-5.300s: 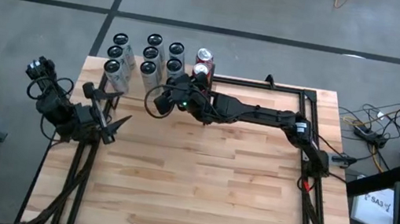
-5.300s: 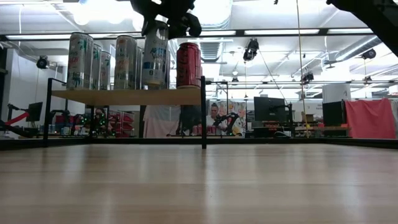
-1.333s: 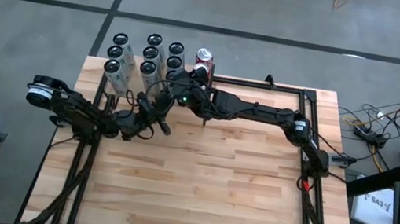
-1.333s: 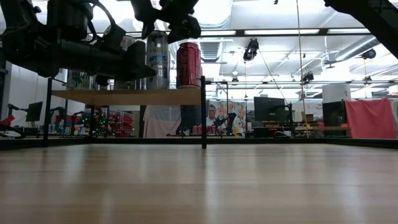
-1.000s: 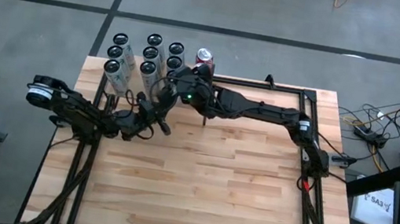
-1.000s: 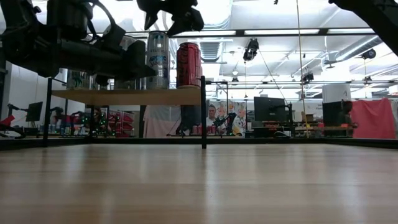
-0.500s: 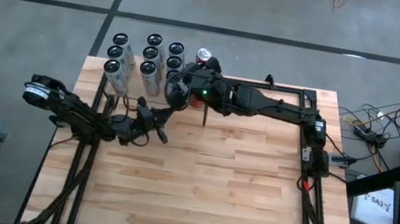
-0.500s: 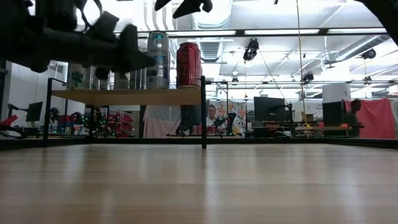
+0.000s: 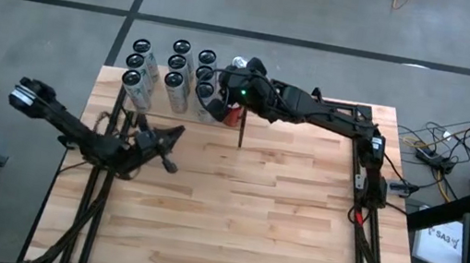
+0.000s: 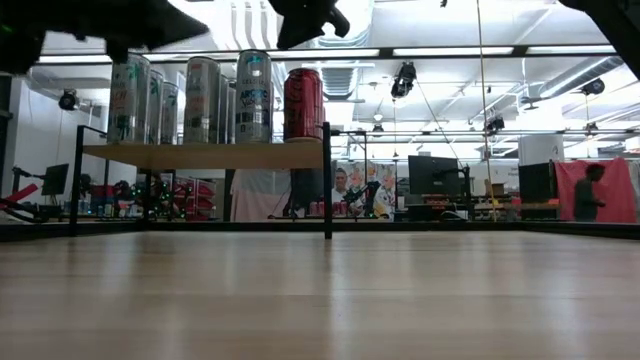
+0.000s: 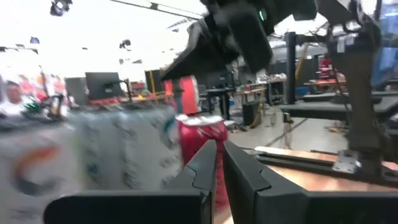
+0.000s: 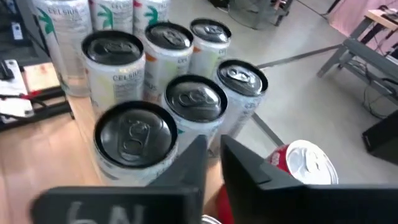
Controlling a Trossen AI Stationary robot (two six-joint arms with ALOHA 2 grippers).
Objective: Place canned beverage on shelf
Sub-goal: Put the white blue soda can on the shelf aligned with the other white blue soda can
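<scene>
I am judging the placing step finished: the tall silver beverage can [image 10: 253,96] is standing free on the small pale wood shelf on black posts [image 10: 200,155], just left of a red can [image 10: 303,104]. The right gripper [image 12: 211,142] is hovering above the cans, fingers drawn nearly together and empty. Next I am planning a straight lift clear of the tops. The left gripper [image 9: 169,133] is moving clenched over the large wooden table [image 9: 279,213]. I am counting nine pale cans and what looks like two red ones.
</scene>
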